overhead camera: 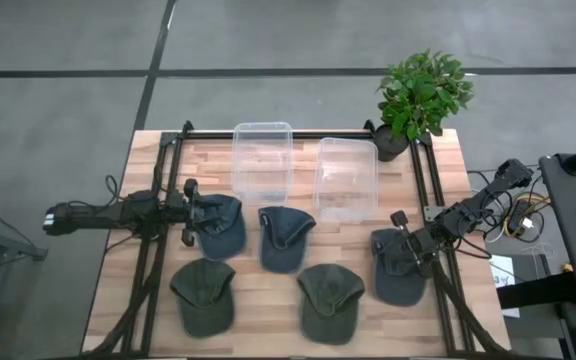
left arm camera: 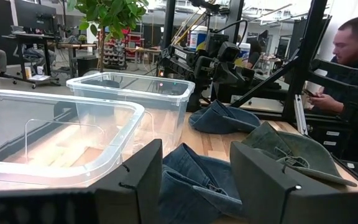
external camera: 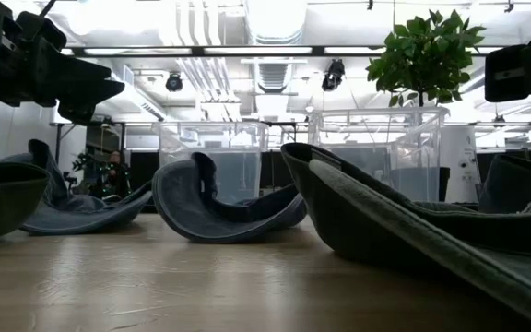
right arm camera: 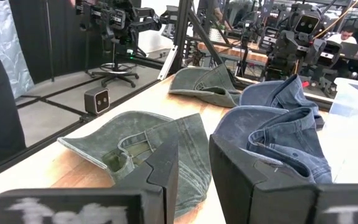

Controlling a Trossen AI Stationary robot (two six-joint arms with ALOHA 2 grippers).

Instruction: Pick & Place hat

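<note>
Several caps lie crown-down on the wooden table. Three are blue denim: the left cap, the middle cap and the right cap. Two are olive green. My left gripper is open at the left blue cap's left edge, with blue denim showing between its fingers. My right gripper is open above the right blue cap's far-left part. Ahead of it lie a green cap and a blue one. In the low view both arms stand above the caps.
Two clear plastic bins stand at the table's far side, and a potted plant stands at its far right corner. Black frame rails run along the left and right edges. A seated person is beyond the table.
</note>
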